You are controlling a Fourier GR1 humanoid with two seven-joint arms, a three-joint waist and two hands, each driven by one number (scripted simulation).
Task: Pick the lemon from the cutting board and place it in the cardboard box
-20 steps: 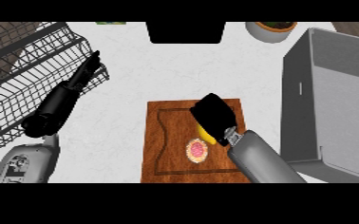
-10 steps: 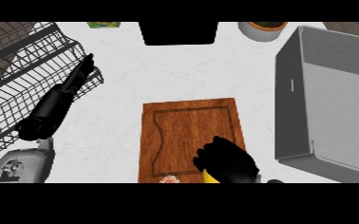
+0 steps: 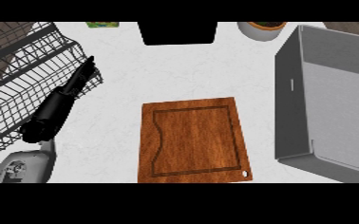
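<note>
The wooden cutting board (image 3: 193, 142) lies in the lower middle of the counter with nothing on it. No lemon shows anywhere in the head view. The box (image 3: 324, 99) is a grey open container standing along the right edge. My left hand (image 3: 60, 102) rests at the left, beside the wire rack, its fingers straight and pointing away from me, holding nothing. My right hand is outside the picture.
A wire dish rack (image 3: 32, 71) fills the upper left corner. At the back stand a black block (image 3: 176, 32), a round pot (image 3: 262, 29) and a small green item (image 3: 103, 24). White counter (image 3: 210, 76) lies between board and back.
The right hand, which was over the board with something yellow under it, has drawn back past the lower edge and out of view. The pink-and-yellow item on the board is gone too.
</note>
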